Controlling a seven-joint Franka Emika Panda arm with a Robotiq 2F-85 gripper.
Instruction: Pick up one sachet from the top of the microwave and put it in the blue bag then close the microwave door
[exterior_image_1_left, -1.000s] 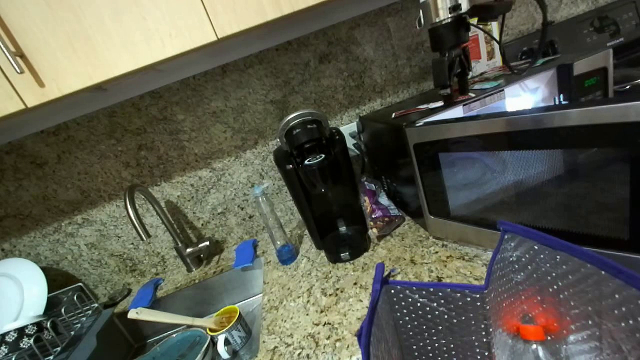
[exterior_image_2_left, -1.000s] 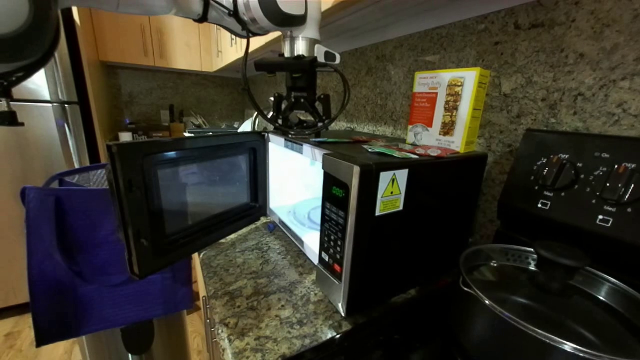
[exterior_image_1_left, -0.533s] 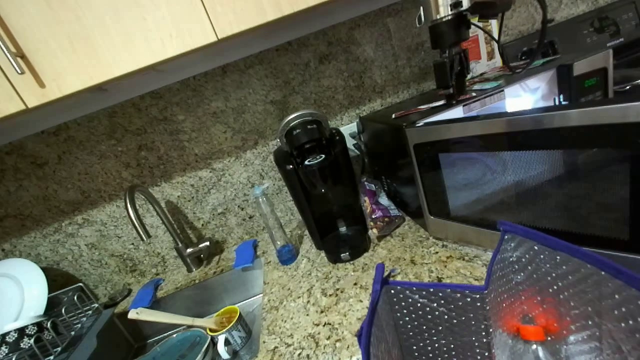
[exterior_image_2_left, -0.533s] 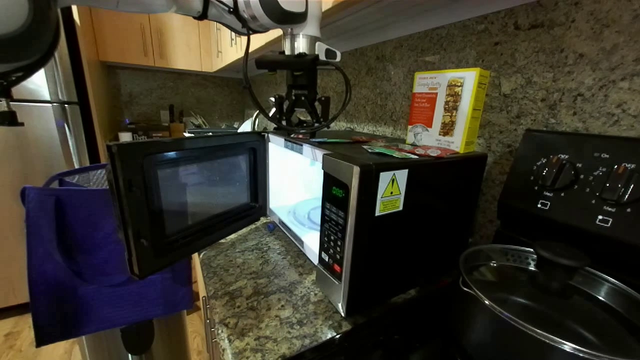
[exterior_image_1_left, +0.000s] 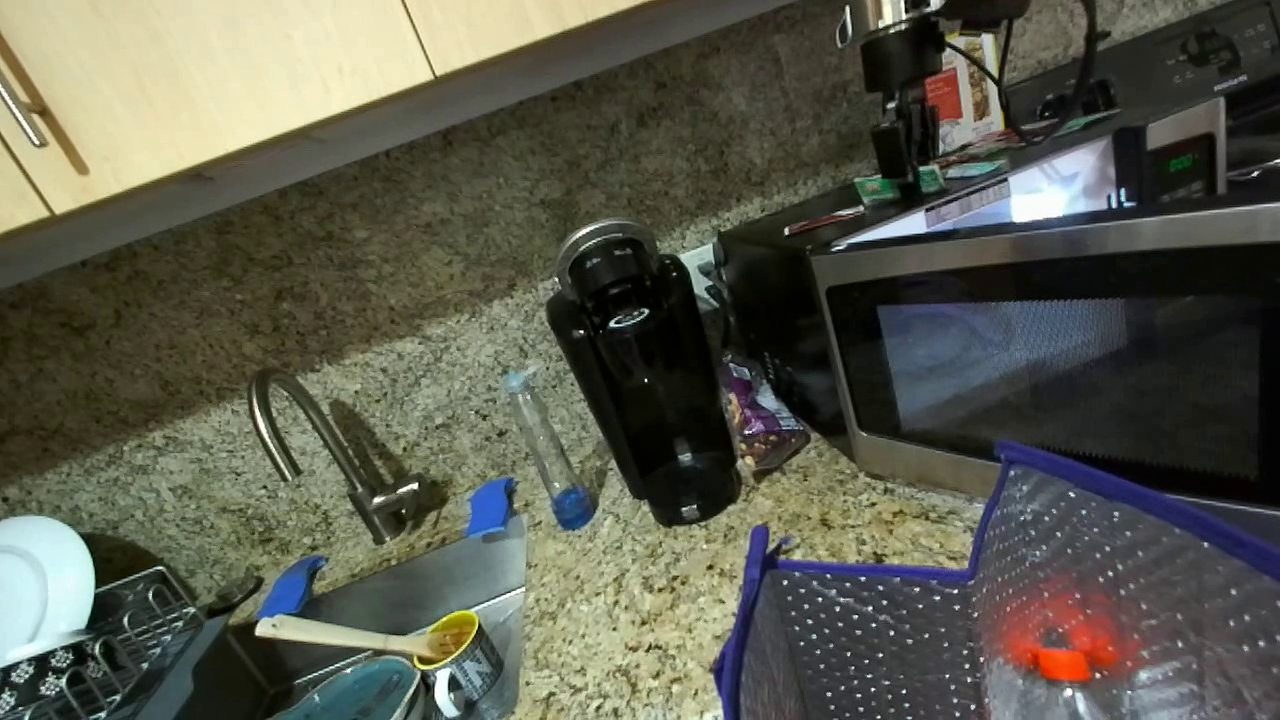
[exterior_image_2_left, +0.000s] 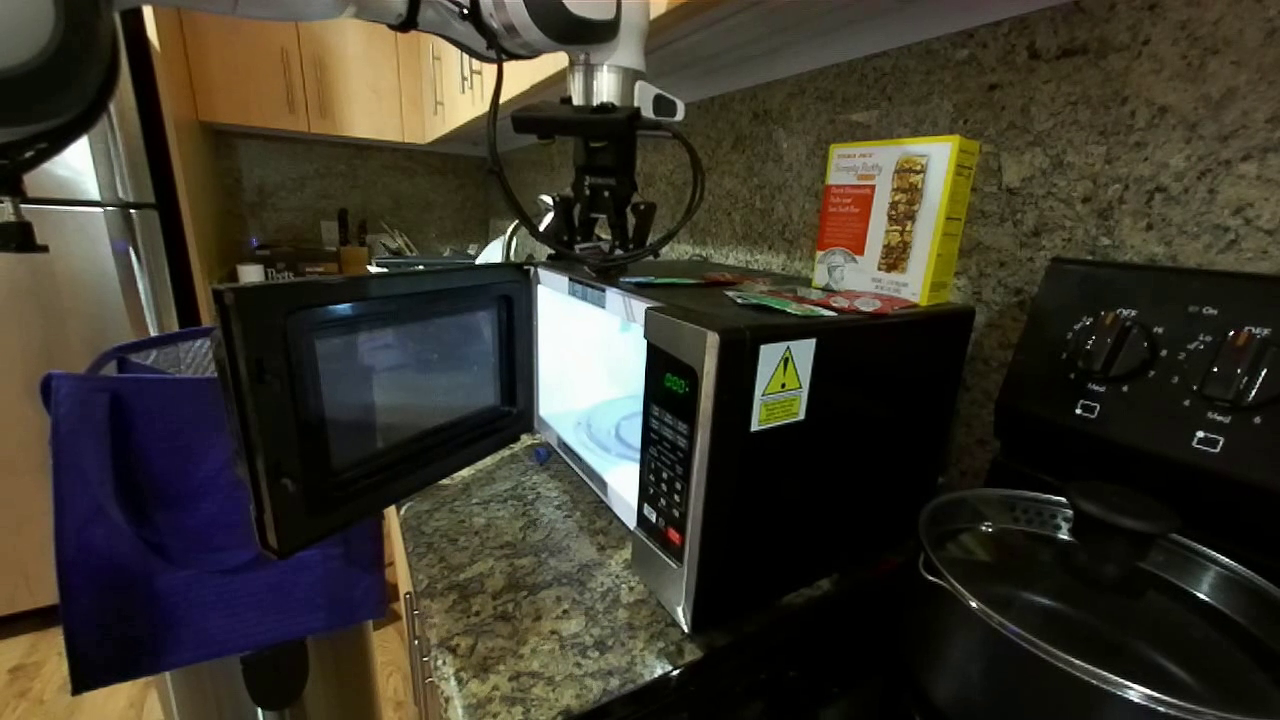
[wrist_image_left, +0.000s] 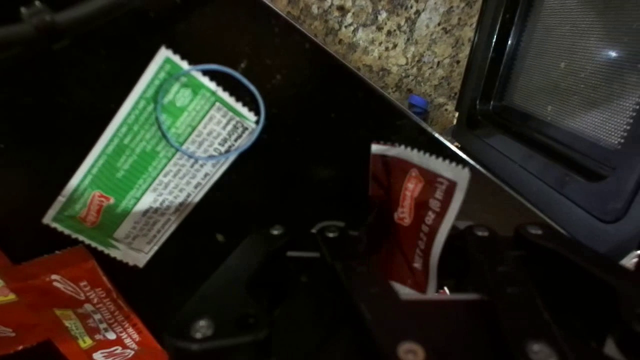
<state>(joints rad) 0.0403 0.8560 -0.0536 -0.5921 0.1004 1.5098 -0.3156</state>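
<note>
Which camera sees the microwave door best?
An exterior view is best: the microwave door stands open, its whole inner side uncovered. Its outer side, also in an exterior view, is cut off by the picture's edge and partly hidden by the blue bag. The wrist view shows just part of the inner side.

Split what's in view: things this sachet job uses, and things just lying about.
For the job: held sachet, microwave, open microwave door, blue bag.
Just lying about: red sriracha packet, snack-bar box, coffee maker, lidded pot, mug.
</note>
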